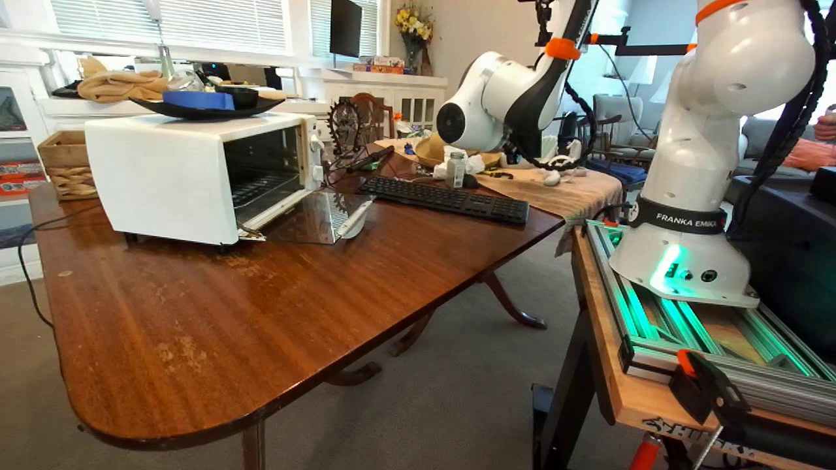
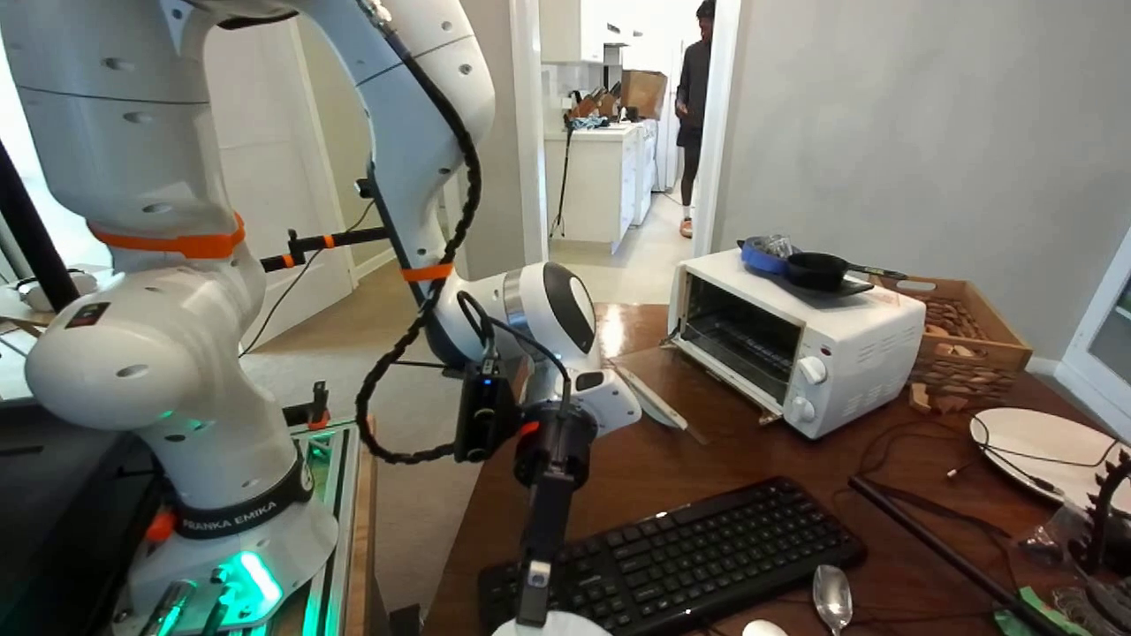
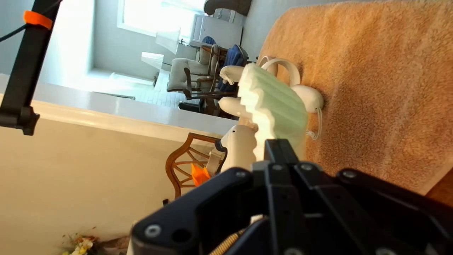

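1. The pincer (image 3: 280,146) was closed, its two fingers pressed together along their length.
2. Nearest to it was a pale green ribbed piece (image 3: 277,106) with a wavy rim. In the wrist view it showed straight ahead of the pincer, whose tips overlapped its lower part.
3. Whether those tips touched the ribbed piece or stopped short of it could not be told from that angle.
4. The ribbed piece appeared to stand on a tan towel (image 3: 375,92), its wavy rim on the side away from the cloth.
5. Close around it were white rounded things: one with a cord loop (image 3: 309,97) lay toward the wide stretch of towel, and a larger white piece (image 3: 240,147) sat on the opposite side.
6. In an exterior view, the pincer crossed in front of one end of the black keyboard (image 2: 680,565). A white rounded thing (image 2: 574,625), cut off by the bottom edge, showed partly behind its tip; what it was could not be made out.
7. A clear jar (image 1: 455,171) stood just beside the keyboard.
8. The white toaster oven (image 1: 163,176), door lowered, stood on the desk (image 1: 294,300), well apart from the pincer.
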Action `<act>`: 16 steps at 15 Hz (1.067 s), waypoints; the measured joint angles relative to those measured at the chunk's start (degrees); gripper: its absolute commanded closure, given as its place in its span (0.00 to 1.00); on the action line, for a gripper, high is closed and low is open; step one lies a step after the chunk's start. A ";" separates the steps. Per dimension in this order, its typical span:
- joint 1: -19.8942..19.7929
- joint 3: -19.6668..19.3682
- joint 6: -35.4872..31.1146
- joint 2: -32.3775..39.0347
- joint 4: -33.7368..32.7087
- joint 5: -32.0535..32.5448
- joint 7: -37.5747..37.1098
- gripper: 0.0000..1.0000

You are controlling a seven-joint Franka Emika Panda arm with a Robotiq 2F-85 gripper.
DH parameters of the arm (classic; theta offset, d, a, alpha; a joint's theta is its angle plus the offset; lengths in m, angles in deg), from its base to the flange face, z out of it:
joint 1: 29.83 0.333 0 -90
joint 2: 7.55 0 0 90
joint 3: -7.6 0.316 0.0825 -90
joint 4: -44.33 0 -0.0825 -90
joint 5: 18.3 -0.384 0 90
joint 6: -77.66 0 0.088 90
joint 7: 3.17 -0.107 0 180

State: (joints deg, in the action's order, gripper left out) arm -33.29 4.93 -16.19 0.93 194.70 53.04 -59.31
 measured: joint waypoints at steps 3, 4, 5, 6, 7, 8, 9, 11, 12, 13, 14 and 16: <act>-0.25 -0.17 -1.54 4.59 -1.80 0.01 -2.36 1.00; -0.49 -0.32 -2.16 5.73 -2.30 0.01 -3.01 1.00; -0.80 -0.55 -2.83 6.75 -2.81 0.00 -3.51 1.00; -1.17 -0.80 -3.76 7.64 -3.29 -0.02 -3.69 1.00; -1.65 -0.98 -5.14 8.43 -3.72 -0.02 -3.71 1.00; -2.21 -1.14 -6.99 9.08 -4.12 -0.02 -3.71 1.00; -2.69 -1.37 -8.65 9.58 -4.46 -0.02 -3.71 1.00; -3.44 -1.73 -11.10 10.20 -5.04 -0.02 -3.65 0.73; -3.71 -1.84 -12.07 10.37 -5.27 -0.02 -3.50 0.66; -3.88 -1.95 -12.98 10.47 -5.46 -0.02 -3.34 0.60; -3.99 -1.99 -13.62 10.49 -5.63 -0.02 -3.19 0.50; -4.01 -2.04 -14.57 10.47 -5.86 -0.02 -2.97 0.37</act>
State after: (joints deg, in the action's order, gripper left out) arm -37.30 2.89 -30.76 11.40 188.83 53.03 -62.28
